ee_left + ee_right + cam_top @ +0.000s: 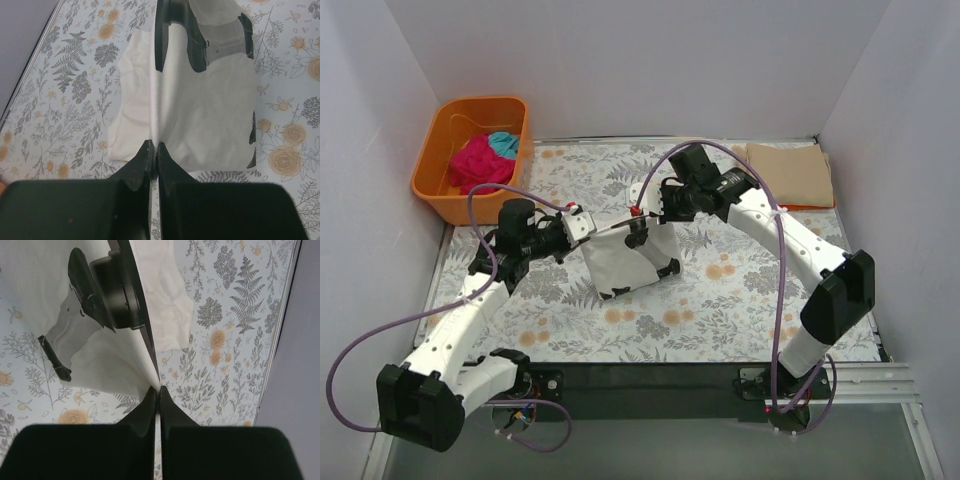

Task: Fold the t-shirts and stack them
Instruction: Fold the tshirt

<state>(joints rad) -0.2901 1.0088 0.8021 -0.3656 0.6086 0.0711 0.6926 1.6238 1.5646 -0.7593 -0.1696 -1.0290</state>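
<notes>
- The left jaws are pressed together on the top edge of the white shirt with black blotches [632, 262]. The right jaws are nipped shut on that same edge a little further along.
- The cloth is drawn fairly taut between the two pairs of jaws and hangs below both of them. I can't tell whether its lower hem rests on the table [740, 300] or just clears it.
- I'd judge it light, soft and limp. It will sag wherever nothing holds it, swing if moved quickly, and crease where it lands.
- A thin hem like that could slide out of a narrow pinch. The two ends of the top edge look the best places to hold, kept apart so the panel stays flat.
- Beneath the jaws and on the near side of them there is open table to lay it down.
- Beyond the right jaws and outward, well apart, lies the folded tan shirt [790, 172], the likely place to stack.
- Beyond the left jaws and outward sits the orange tub [430, 185], holding the magenta shirt [478, 162] and the teal shirt [503, 143].
- Walls close in on both outer sides, so wide sideways swings look cramped.
</notes>
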